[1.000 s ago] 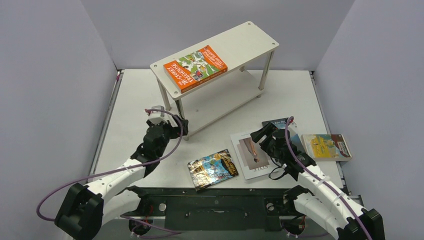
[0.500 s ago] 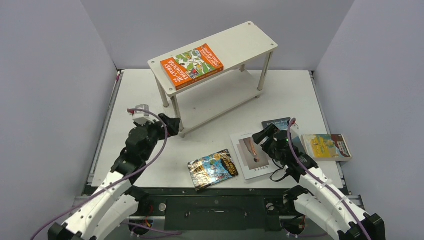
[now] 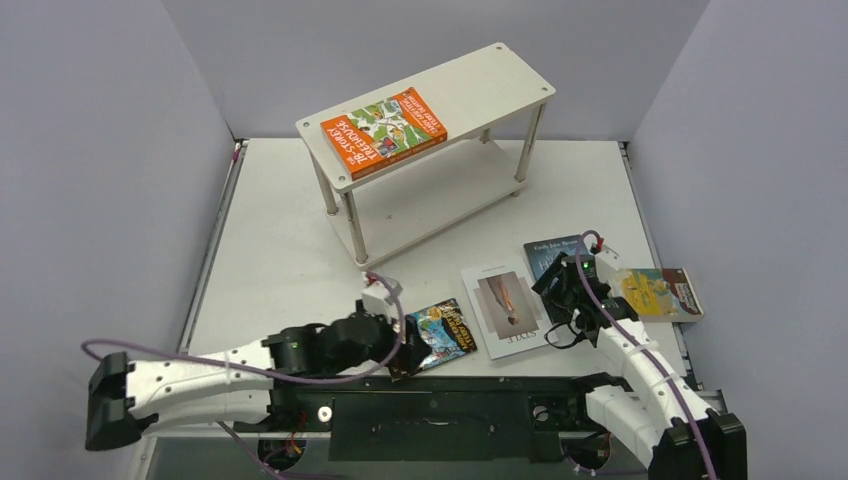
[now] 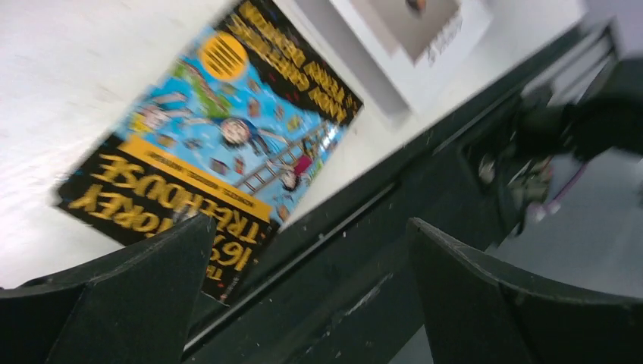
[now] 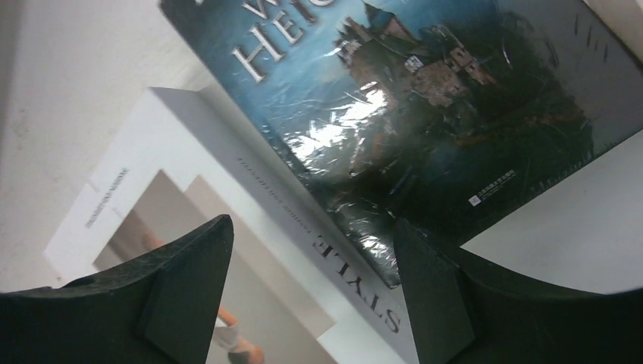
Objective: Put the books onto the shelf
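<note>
Books are split: the orange book (image 3: 384, 132) lies on the shelf's (image 3: 500, 75) top board at the far side, and four lie on the table (image 3: 280, 230). The left gripper (image 4: 305, 236), jaws apart, hangs at the glossy comic's (image 3: 445, 330) near-left corner by the table's near edge, where a shove could slide the comic off. The right gripper (image 5: 311, 227), jaws apart, straddles the spot where the dark blue book (image 3: 548, 255) meets the white book (image 3: 507, 308), so it may pinch both.
</note>
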{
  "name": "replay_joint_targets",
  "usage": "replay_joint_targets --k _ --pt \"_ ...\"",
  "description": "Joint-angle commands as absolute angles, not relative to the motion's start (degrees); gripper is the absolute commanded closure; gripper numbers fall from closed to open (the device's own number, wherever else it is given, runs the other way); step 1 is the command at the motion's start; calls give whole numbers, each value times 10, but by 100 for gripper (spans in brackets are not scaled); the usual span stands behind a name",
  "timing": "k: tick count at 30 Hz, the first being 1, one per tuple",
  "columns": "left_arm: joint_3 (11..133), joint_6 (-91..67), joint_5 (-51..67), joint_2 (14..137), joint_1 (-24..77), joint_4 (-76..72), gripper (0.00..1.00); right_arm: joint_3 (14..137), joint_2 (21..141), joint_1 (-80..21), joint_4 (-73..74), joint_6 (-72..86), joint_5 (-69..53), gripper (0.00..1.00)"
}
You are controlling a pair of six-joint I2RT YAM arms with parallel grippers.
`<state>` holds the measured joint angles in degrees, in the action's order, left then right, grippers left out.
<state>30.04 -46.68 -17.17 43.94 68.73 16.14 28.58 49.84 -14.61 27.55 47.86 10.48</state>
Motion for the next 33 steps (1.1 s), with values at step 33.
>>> replay_joint_targets --k 33 --pt "547 -489 126 949 572 15 22 189 428 -180 171 543 -93 27"
